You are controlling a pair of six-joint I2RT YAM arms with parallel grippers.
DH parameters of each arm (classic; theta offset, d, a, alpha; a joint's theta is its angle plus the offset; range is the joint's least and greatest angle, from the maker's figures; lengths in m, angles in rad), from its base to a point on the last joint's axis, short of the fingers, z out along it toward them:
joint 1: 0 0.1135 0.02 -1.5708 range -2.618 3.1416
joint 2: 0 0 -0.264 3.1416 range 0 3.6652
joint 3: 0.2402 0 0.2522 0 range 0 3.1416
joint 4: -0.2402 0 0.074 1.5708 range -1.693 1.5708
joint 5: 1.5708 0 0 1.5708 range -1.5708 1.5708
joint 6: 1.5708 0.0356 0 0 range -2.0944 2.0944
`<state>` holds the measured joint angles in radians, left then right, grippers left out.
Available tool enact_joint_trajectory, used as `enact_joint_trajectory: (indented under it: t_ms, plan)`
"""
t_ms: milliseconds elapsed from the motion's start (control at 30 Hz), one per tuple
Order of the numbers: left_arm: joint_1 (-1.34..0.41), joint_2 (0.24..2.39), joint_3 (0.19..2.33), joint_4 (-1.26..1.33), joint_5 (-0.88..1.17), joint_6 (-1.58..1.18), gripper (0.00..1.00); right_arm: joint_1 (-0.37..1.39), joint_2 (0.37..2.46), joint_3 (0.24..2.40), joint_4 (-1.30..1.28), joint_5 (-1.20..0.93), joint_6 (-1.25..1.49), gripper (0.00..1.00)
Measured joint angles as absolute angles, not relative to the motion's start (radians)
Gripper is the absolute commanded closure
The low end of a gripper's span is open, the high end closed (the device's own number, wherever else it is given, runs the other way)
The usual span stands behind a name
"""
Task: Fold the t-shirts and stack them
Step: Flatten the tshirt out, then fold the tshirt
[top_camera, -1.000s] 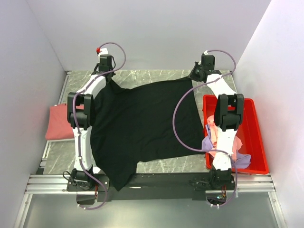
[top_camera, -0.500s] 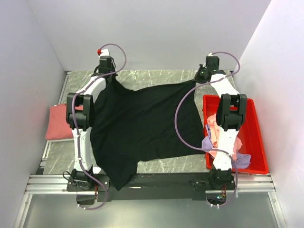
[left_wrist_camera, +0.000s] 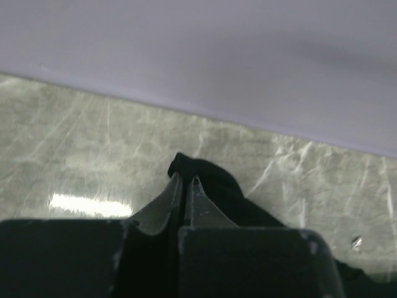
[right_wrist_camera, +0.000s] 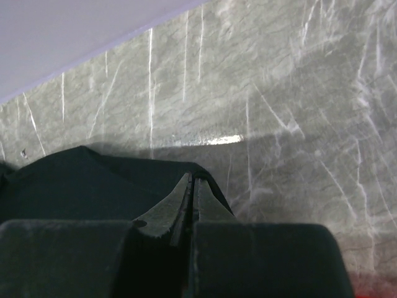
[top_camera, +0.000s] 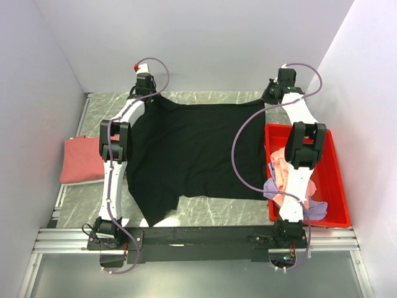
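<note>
A large black t-shirt (top_camera: 192, 152) lies spread across the marble table, stretched between both arms at the far edge. My left gripper (top_camera: 149, 94) is shut on its far left corner; in the left wrist view the black cloth (left_wrist_camera: 208, 180) bunches past the pinched fingertips (left_wrist_camera: 175, 186). My right gripper (top_camera: 270, 98) is shut on the far right corner, with black cloth (right_wrist_camera: 93, 180) wrapped around its tips (right_wrist_camera: 185, 185). A salmon-red t-shirt (top_camera: 82, 160) lies folded at the left. Pink (top_camera: 279, 169) and lavender (top_camera: 313, 208) t-shirts sit crumpled in the bin.
A red plastic bin (top_camera: 332, 180) stands at the right side of the table, under the right arm. White walls close in the back and both sides. A metal rail (top_camera: 198, 239) runs along the near edge by the arm bases.
Both grippers have moved to the right, pulling the black shirt's far edge taut and straight. The shirt has slid away from the near edge.
</note>
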<state>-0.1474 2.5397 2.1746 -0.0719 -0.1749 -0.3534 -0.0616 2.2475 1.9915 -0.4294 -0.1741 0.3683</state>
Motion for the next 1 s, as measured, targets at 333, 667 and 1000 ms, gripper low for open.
enact_joint_trajectory:
  t_ms: [333,667,1000]
  plan:
    - [-0.148,2.395,2.004,-0.103,-0.192,-0.385,1.00,-0.062,2.241,1.956,-0.433,-0.205,0.359,1.00]
    - [-0.186,2.103,1.753,-0.174,-0.358,-0.543,1.00,-0.062,2.152,1.841,-0.449,-0.205,0.337,1.00]
    - [-0.234,2.006,1.656,-0.365,-0.503,-0.710,1.00,-0.062,2.062,1.784,-0.477,-0.204,0.277,1.00]
